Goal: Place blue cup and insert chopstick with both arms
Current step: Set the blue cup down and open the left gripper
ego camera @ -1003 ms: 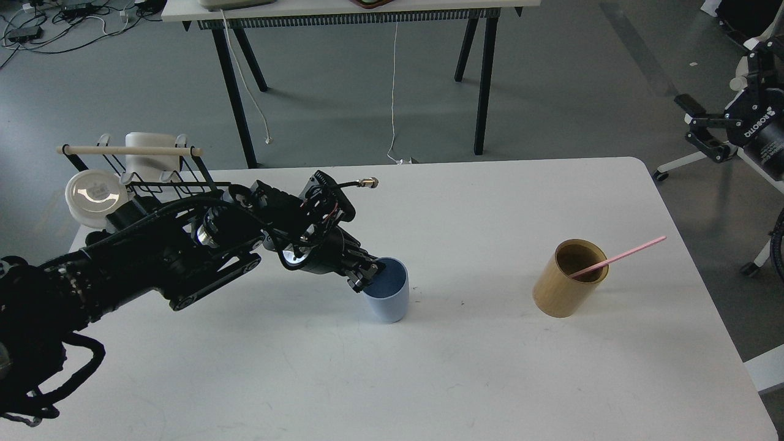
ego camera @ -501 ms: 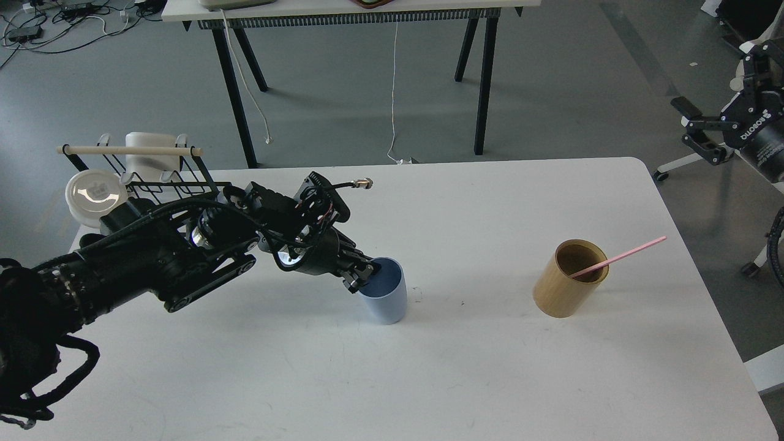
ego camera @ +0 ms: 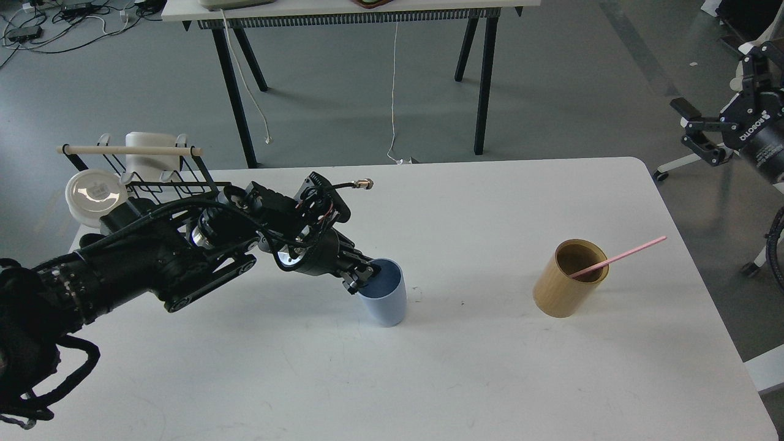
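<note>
Gripping the smooth blue cup (ego camera: 384, 300) rim, black left hand (ego camera: 361, 277); right hand (ego camera: 698, 131) spread apart.

Robotics lab — bare grey floor (ego camera: 343, 98), loose cables (ego camera: 37, 24).

Pale blue cup (ego camera: 384, 300), with a darker blue interior. Plain white table (ego camera: 478, 367). Tan, bamboo-coloured cylindrical holder (ego camera: 566, 283), brown inside, carrying one pink chopstick (ego camera: 618, 257). Black left arm, its gripper (ego camera: 361, 275) black with silver metal at the wrist. Far left: black wire rack (ego camera: 165, 177) with a light wooden rod, a white dish (ego camera: 93, 193) and a white container (ego camera: 152, 156). Far right: black right gripper (ego camera: 698, 131) bearing white lettering. Grey floor (ego camera: 551, 92).
</note>
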`<act>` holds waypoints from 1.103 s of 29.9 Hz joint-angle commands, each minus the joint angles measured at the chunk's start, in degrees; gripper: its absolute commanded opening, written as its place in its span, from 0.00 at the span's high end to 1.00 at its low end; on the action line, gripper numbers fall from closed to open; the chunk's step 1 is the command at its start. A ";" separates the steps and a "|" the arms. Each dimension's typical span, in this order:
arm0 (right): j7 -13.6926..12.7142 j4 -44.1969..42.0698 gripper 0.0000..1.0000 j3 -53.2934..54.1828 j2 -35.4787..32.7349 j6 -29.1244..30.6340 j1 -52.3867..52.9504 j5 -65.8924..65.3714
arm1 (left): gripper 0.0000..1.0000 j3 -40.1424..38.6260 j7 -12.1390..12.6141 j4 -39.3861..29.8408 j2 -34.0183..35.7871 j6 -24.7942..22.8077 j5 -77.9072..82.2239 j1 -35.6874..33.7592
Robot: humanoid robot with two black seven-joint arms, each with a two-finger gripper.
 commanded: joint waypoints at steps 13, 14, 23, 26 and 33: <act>0.00 -0.03 0.01 -0.04 0.01 0.00 -0.17 -0.04 | 0.92 -0.09 0.00 -1.00 -0.55 0.00 -0.02 -0.33; 0.00 0.05 0.01 -0.04 0.01 0.00 -0.17 -0.04 | 0.93 -0.09 0.00 -1.00 -0.63 0.00 -0.02 -0.41; 0.00 0.05 0.01 0.04 -0.34 0.00 -0.26 -0.04 | 0.84 -0.18 0.00 -1.00 -0.72 0.00 -0.02 -1.21; 0.00 0.05 0.01 0.04 -0.43 0.00 -0.26 -0.04 | 0.79 -0.18 0.00 -1.17 -0.55 0.00 -0.02 -1.12; 0.00 0.05 0.01 0.57 -0.16 0.00 -0.26 -0.04 | 0.75 -1.06 0.00 -2.32 0.16 0.00 -0.02 -1.03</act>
